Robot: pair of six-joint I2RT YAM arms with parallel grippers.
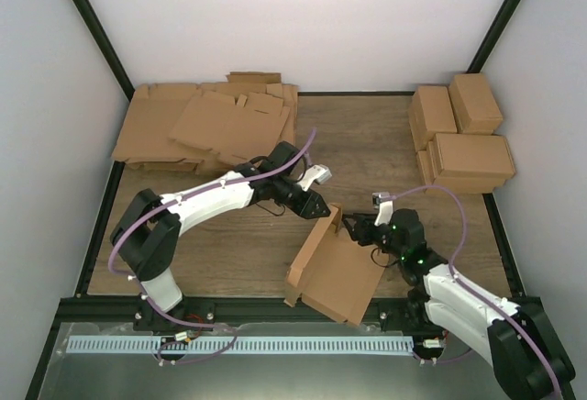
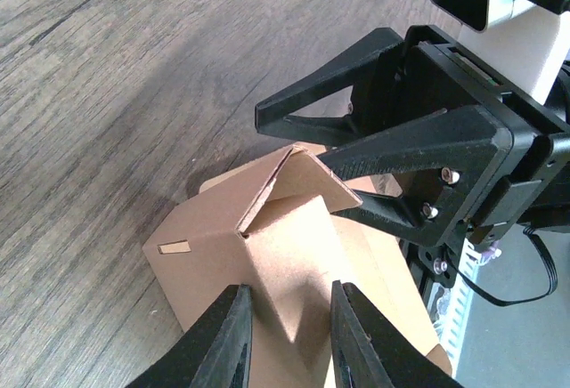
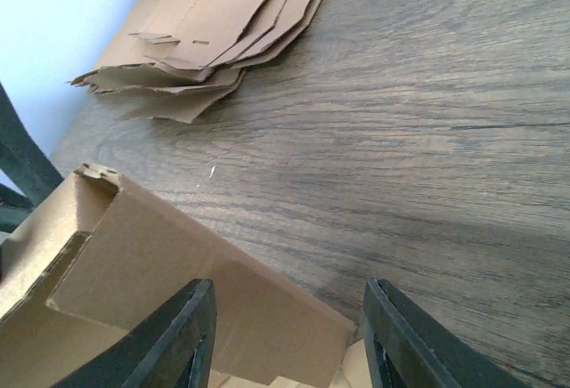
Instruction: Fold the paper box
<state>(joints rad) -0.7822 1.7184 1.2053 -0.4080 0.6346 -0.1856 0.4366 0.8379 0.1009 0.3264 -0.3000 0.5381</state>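
The paper box (image 1: 335,272) is a brown, half-folded tray lying tilted near the front of the table, with one side wall raised. My left gripper (image 1: 321,205) reaches its far corner. In the left wrist view its fingers (image 2: 233,339) hold a folded wall of the paper box (image 2: 285,254) between them, part open around it. My right gripper (image 1: 353,228) is at the box's far edge and stands open. Its wide-apart fingers (image 3: 187,343) hang over the wall's edge (image 3: 240,290) without touching it. The right gripper (image 2: 294,134) also shows from the left wrist, open beside the raised flap.
A thick heap of flat cardboard sheets (image 1: 206,125) lies at the back left, and its edge (image 3: 223,32) shows from the right wrist. Several finished boxes (image 1: 463,134) are stacked at the back right. Black frame rails (image 1: 101,226) border the wooden table (image 1: 367,134).
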